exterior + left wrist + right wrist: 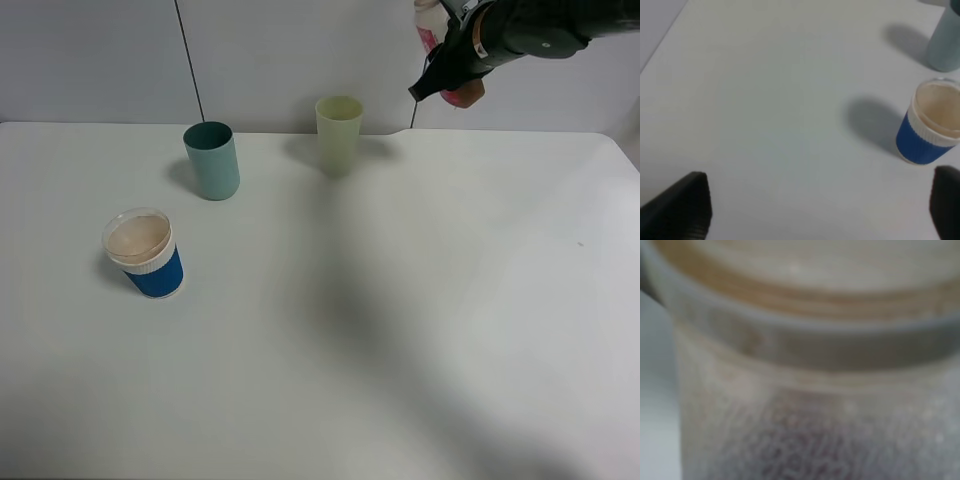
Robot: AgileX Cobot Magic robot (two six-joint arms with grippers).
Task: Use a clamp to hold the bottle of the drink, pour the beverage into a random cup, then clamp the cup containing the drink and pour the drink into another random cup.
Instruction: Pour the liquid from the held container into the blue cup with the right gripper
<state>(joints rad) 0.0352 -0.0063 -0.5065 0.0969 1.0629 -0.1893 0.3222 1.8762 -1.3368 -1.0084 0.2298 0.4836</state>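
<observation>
Exterior high view: the clamp (pixel 450 70) (right arm) grips the bottle (pixel 429 35) aloft over the far edge of the table (pixel 420 300), right of the pale green cup (pixel 339 135). Left wrist view: the left gripper (pixel 812 207) hangs with fingers (pixel 680 212) spread, empty, near the blue-sleeved cup (pixel 922 142) standing on the table.

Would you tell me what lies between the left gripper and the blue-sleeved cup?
Only bare table separates the left gripper from the blue-sleeved cup, seen in the left wrist view.
</observation>
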